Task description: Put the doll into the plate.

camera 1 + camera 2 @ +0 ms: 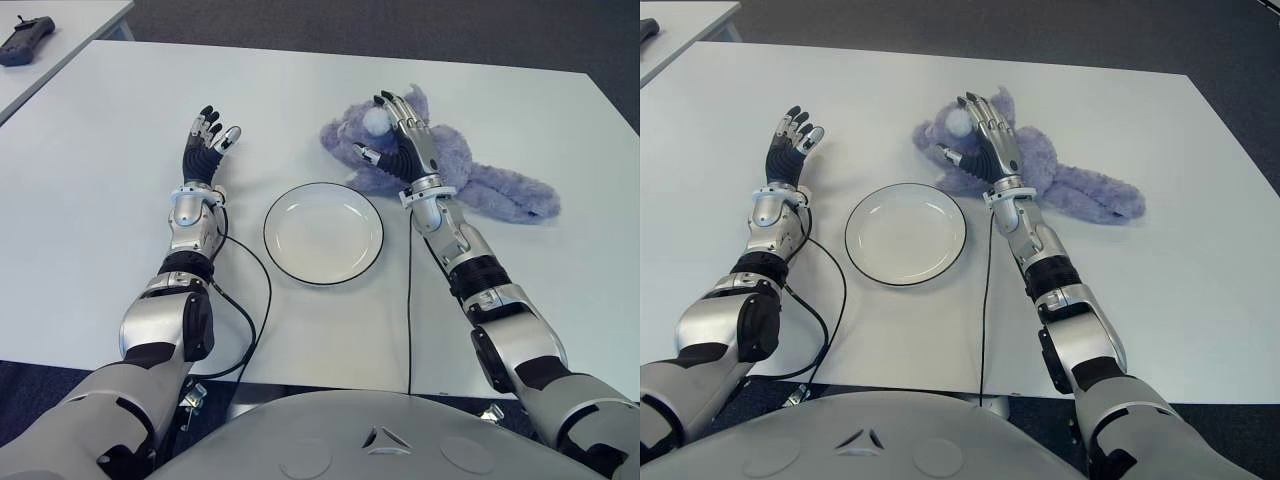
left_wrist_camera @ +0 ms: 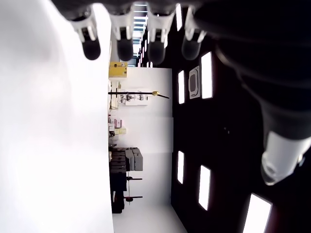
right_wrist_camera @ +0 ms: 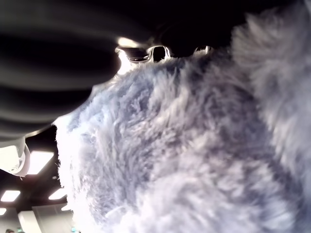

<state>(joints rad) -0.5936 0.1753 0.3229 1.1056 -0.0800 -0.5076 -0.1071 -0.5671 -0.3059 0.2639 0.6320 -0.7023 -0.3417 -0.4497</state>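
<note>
The right hand (image 1: 405, 135) lies over the head end of the purple doll (image 1: 470, 175), its fingers (image 1: 398, 108) stretched across the fur with the thumb down one side; whether they have closed on it I cannot tell, though the wrist view is filled with fur pressed close. The doll lies on the white table (image 1: 120, 120) just beyond the empty plate (image 1: 323, 232), to the plate's right. The left hand (image 1: 208, 145) shows left of the plate, fingers loosely spread and holding nothing, probably clear of the work.

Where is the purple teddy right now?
The doll lies on the white table, just beyond and to the right of the plate, with the robot's right hand on top of it.
</note>
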